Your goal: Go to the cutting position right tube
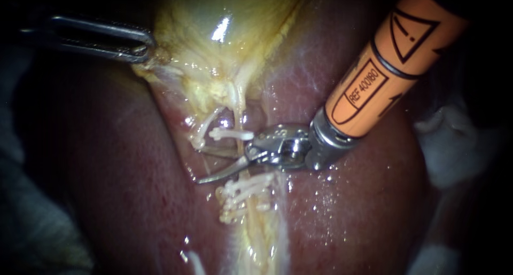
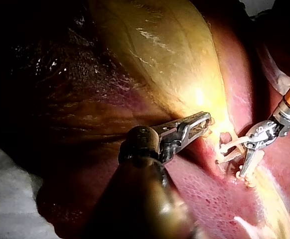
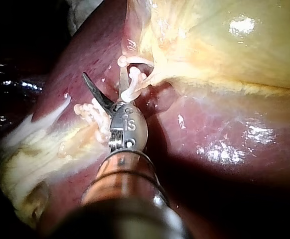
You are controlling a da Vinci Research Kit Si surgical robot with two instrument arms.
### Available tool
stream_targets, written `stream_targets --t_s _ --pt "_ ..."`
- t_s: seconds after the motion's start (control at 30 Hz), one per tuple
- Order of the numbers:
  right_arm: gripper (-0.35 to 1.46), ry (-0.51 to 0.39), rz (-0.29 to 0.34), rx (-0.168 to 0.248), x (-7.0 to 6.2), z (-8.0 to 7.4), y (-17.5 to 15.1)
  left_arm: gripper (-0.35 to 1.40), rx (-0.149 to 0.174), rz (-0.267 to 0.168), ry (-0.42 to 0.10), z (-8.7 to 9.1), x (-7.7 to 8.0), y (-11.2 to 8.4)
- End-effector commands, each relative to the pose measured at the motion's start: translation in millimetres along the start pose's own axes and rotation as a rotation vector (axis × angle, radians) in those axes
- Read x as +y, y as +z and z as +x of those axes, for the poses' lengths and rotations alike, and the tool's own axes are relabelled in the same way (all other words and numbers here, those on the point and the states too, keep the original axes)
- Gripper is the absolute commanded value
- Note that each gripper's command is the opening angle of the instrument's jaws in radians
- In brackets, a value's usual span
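My right instrument [image 1: 207, 165] comes in on an orange shaft from the upper right, its two curved blades open. They straddle a thin pale tube [image 1: 238, 144] that runs down from the gallbladder [image 1: 214, 18]. One white clip [image 1: 231, 134] sits on the tube above the blades and several clips [image 1: 246, 192] lie below them. In the right wrist view the blades [image 3: 107, 82] spread between the same clip groups. My left instrument [image 1: 144, 48] is at the upper left, jaws shut on the gallbladder's edge, as also seen in the left wrist view [image 2: 201, 121].
Dark red liver [image 1: 347, 211] lies on both sides of the yellow tissue strip. A second whitish tube [image 1: 200, 132] curves just left of the clipped one. White gauze [image 1: 454, 147] lies at the right edge.
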Motion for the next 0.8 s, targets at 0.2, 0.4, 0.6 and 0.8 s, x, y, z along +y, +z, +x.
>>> stream_targets --t_s 0.2,0.4,0.6,0.8 --pt "1.34 -0.014 0.071 0.027 -2.5 1.3 0.1 -0.35 -0.001 -0.002 0.001 0.1 -0.2 -0.1" --pt "1.31 -0.026 0.129 0.033 -3.7 2.4 0.0 -0.35 -0.001 -0.002 0.002 0.1 -0.3 -0.1" --pt "1.29 -0.027 0.144 0.03 -3.7 2.6 0.0 -0.35 -0.001 -0.002 0.002 0.1 -0.3 -0.1" --pt "1.29 -0.027 0.144 0.03 -3.7 2.6 -0.1 -0.35 -0.001 -0.002 0.001 0.1 -0.3 0.0"
